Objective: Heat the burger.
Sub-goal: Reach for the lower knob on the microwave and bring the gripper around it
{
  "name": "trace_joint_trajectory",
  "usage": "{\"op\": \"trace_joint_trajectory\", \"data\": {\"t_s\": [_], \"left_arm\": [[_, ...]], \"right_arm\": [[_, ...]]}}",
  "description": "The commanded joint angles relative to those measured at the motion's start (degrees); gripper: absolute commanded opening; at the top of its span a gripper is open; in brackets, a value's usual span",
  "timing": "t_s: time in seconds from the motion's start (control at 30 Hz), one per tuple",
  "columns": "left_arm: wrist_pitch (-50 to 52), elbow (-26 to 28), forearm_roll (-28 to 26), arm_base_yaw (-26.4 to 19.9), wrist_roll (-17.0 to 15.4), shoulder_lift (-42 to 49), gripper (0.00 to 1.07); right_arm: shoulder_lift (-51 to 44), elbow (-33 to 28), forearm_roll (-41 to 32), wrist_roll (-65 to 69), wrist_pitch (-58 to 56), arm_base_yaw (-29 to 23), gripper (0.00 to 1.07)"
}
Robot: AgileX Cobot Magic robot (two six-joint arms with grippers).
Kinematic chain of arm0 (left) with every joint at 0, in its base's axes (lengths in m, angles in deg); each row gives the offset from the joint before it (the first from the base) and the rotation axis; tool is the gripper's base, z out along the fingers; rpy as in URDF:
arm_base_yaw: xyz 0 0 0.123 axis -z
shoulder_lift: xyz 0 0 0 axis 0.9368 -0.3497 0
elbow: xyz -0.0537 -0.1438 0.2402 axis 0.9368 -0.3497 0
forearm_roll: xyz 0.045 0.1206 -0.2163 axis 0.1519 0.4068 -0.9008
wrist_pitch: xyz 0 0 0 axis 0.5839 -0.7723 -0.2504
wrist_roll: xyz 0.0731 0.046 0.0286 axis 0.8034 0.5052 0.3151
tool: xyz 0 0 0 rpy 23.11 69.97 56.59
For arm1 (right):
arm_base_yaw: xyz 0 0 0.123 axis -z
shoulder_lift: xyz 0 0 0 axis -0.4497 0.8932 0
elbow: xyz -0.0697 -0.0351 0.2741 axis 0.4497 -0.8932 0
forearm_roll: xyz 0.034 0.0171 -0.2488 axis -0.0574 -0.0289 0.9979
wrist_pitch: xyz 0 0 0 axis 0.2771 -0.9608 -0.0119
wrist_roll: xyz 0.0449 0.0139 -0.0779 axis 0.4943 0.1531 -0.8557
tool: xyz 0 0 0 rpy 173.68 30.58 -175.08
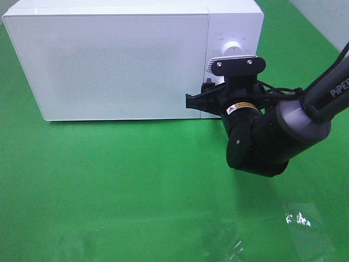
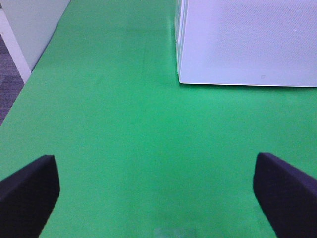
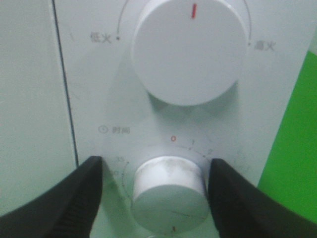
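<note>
1. Burger: hidden in every view; its place cannot be told.
2. White microwave [image 1: 109,60], door closed, stands on a green mat [image 2: 124,124].
3. Right gripper [image 3: 156,166], jaws spread, straddles the lower timer knob [image 3: 168,191] without clamping it.
4. Left gripper [image 2: 156,191] hangs above the mat, jaws spread wide.
</note>
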Motion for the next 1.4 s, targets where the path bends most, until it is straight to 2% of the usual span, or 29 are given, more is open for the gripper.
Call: {"op": "trace_joint_trajectory", "data": {"t_s": [0.03,0.07,0.1,0.13,0.17,0.2,0.53,0.6,0.7,0.77,0.87,0.93,1.03,1.07,1.1,1.17,1.4], "left_arm": [[0.46,-0.23,0.00,-0.17,-0.11,1.43,1.00],[0.46,-0.23,0.00,-0.17,-0.11,1.43,1.00],[0.46,-0.23,0.00,-0.17,-0.11,1.43,1.00],[0.46,-0.23,0.00,-0.17,-0.11,1.43,1.00],[0.46,-0.23,0.00,-0.17,-0.11,1.43,1.00],[0.46,-0.23,0.00,-0.17,-0.11,1.43,1.00],[0.46,-0.23,0.00,-0.17,-0.11,1.43,1.00],[0.46,-0.23,0.00,-0.17,-0.11,1.43,1.00],[0.46,-0.23,0.00,-0.17,-0.11,1.43,1.00],[0.46,-0.23,0.00,-0.17,-0.11,1.43,1.00],[0.46,-0.23,0.00,-0.17,-0.11,1.43,1.00],[0.46,-0.23,0.00,-0.17,-0.11,1.43,1.00],[0.46,-0.23,0.00,-0.17,-0.11,1.43,1.00],[0.46,-0.23,0.00,-0.17,-0.11,1.43,1.00],[0.46,-0.23,0.00,-0.17,-0.11,1.43,1.00],[0.46,-0.23,0.00,-0.17,-0.11,1.43,1.00],[0.46,-0.23,0.00,-0.17,-0.11,1.43,1.00]], "right_arm": [[-0.92,1.32,0.86,-0.23,0.74,0.74,0.31],[-0.92,1.32,0.86,-0.23,0.74,0.74,0.31],[-0.92,1.32,0.86,-0.23,0.34,0.74,0.24],[-0.92,1.32,1.09,-0.23,-0.34,0.74,0.09],[-0.92,1.32,1.09,-0.23,-0.34,0.74,0.09],[-0.92,1.32,1.09,-0.23,-0.34,0.74,0.00],[-0.92,1.32,1.49,3.44,-0.34,0.74,0.00],[-0.92,1.32,3.95,15.64,-0.40,0.74,0.00],[-0.92,1.32,4.93,20.17,-0.40,0.74,0.00],[-0.92,1.32,10.49,37.30,-0.46,0.74,0.00],[-0.92,1.32,12.03,41.88,-0.46,0.74,0.00],[-0.92,1.32,16.90,57.70,-0.46,0.74,0.00],[-0.92,1.32,17.70,60.39,-0.40,0.74,0.00],[-0.92,1.32,19.37,66.92,-0.17,0.74,0.00],[-0.92,1.32,19.37,66.92,-0.17,0.74,0.00],[-0.92,1.32,22.00,80.79,1.09,0.74,0.00],[-0.92,1.32,22.46,92.07,6.07,0.74,0.00]]}}
